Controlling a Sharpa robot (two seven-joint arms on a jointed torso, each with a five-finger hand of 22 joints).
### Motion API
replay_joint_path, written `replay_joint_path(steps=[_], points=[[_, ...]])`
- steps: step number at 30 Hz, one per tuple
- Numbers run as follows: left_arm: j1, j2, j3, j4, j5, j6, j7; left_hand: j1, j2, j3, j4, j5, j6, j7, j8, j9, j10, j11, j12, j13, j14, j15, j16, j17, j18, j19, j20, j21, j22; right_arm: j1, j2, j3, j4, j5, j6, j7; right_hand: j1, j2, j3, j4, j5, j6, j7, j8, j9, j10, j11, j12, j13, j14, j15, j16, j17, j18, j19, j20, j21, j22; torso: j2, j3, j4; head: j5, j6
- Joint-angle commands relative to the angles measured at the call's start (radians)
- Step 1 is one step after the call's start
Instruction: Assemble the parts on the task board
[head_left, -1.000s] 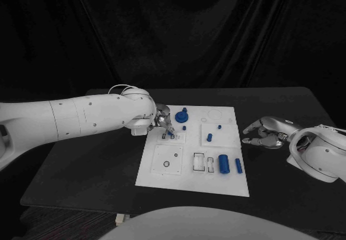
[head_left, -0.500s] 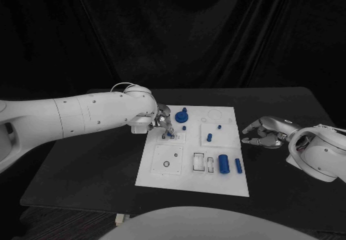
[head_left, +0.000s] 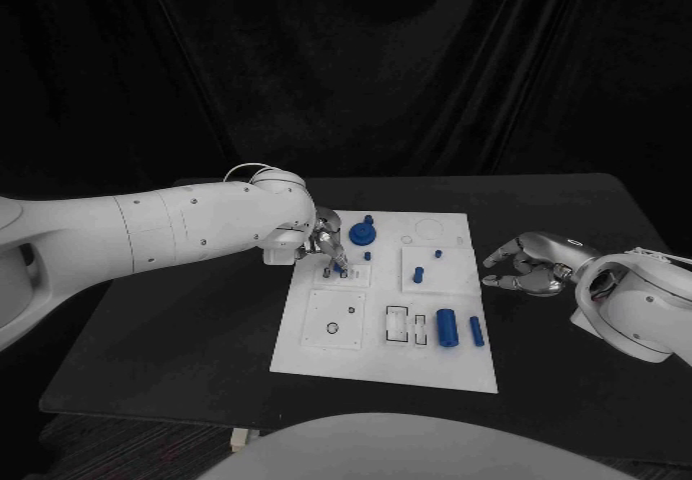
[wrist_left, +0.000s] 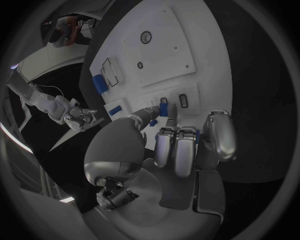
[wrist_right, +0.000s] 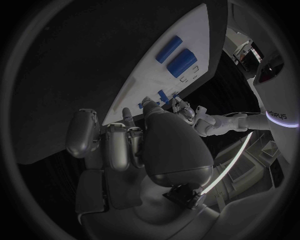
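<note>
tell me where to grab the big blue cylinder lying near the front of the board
Grip the big blue cylinder across its round sides at mid-length, coming from straight above. It lies flat, and a slimmer blue pin lies close alongside, so fingers probably need to drop in narrowly.

Both arms are clad in smooth white shells. The left arm (head_left: 159, 235) is a broad rounded tube dotted with small dark screws, and thin pale cables loop over its wrist end. The right arm (head_left: 635, 305) ends in a bulbous white housing with a dark opening that shows wiring. The left hand (wrist_left: 169, 150) and the right hand (wrist_right: 144, 145) are silver metal, each with a domed, glossy palm back, blocky segmented fingers and darker pads between the segments
</note>
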Motion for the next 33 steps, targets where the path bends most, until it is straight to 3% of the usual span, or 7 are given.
replay_joint_path(steps=[1, 33], points=[[0.002, 0.006, 0.001, -0.003, 0.004, 0.015, 0.010, 0.005, 0.002, 0.045, -0.039, -0.004, -0.001, -0.004, 0.003, 0.000, 0.058, -0.007, -0.003, 0.219, 0.104, -0.006, 0.003, 0.263, 0.007, -0.006, 0.000, -0.003, 0.162, -0.004, 0.000, 0.001, 0.000, -0.002, 0.003, -0.012, 0.008, -0.001, 0.001, -0.004, 0.005, 0.009, -0.001, -0.006, -0.001, 0.060, 0.006, -0.004, 0.204, 0.067, 0.007, -0.005, 0.110, 0.007, -0.006, 0.002, -0.006, 0.159, 0.000, 0.0006, -0.0005, 0.000, 0.000], [-0.009, 0.009, 0.001, 0.005, 0.004, 0.028, -0.025, 0.000, 0.007, 0.057, -0.044, 0.001, -0.004, -0.002, 0.000, -0.003, 0.056, -0.006, -0.005, 0.217, 0.104, -0.005, 0.003, 0.263, 0.008, -0.007, 0.000, -0.007, 0.161, -0.007, 0.001, 0.001, 0.001, -0.002, 0.004, -0.011, 0.010, -0.001, 0.000, -0.005, 0.008, 0.010, 0.000, -0.008, -0.003, 0.060, 0.006, -0.005, 0.203, 0.067, 0.007, -0.005, 0.111, 0.008, -0.007, 0.002, -0.010, 0.158, 0.000, 0.0002, 0.0025, -0.001, 0.000]])
